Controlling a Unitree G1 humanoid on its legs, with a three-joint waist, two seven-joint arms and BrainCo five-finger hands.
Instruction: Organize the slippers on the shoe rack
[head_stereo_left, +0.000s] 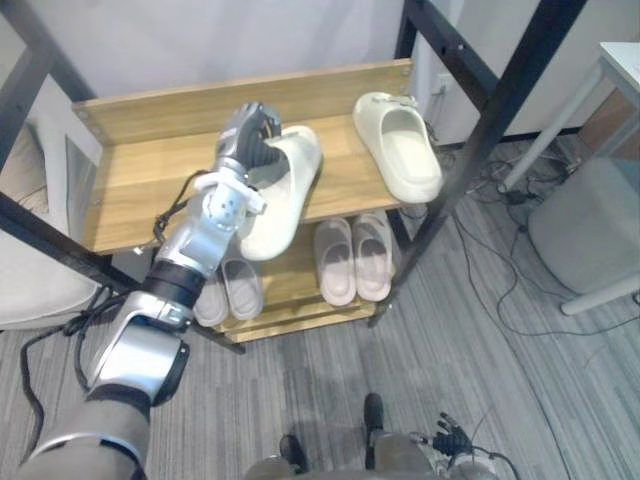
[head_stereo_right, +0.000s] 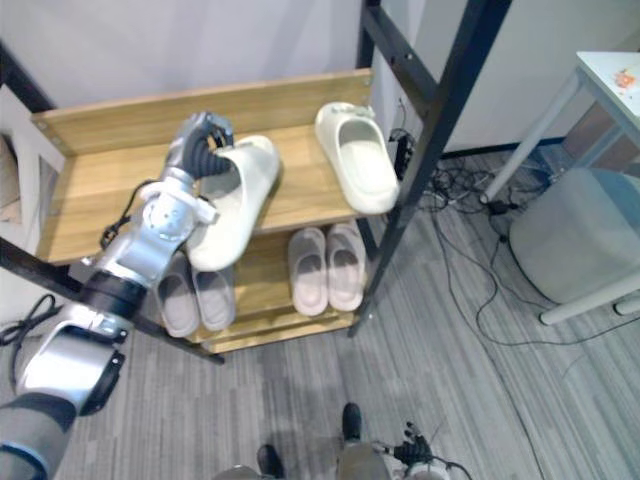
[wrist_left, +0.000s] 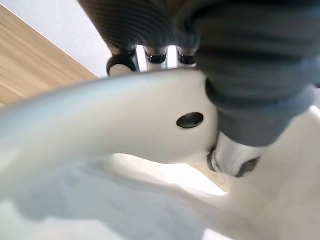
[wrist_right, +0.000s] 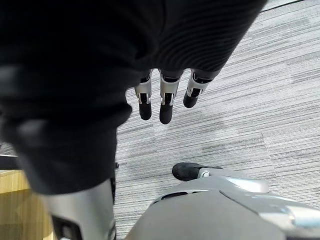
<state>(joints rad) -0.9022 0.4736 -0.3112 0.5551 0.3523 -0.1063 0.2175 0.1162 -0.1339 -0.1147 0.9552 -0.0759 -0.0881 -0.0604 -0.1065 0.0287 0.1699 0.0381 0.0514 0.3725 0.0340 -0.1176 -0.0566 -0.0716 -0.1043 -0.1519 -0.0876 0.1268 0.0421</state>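
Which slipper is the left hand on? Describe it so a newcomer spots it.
Start at the wooden shoe rack and its top shelf, which carries two cream slippers. The held slipper is the left one, at the front edge, with the left hand curled over its strap. Its neighbour lies flat on the shelf to the right; this one juts out past the edge.

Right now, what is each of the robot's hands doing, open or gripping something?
Left hand: shut on the cream slipper at the top shelf.
Right hand: open, holding nothing.
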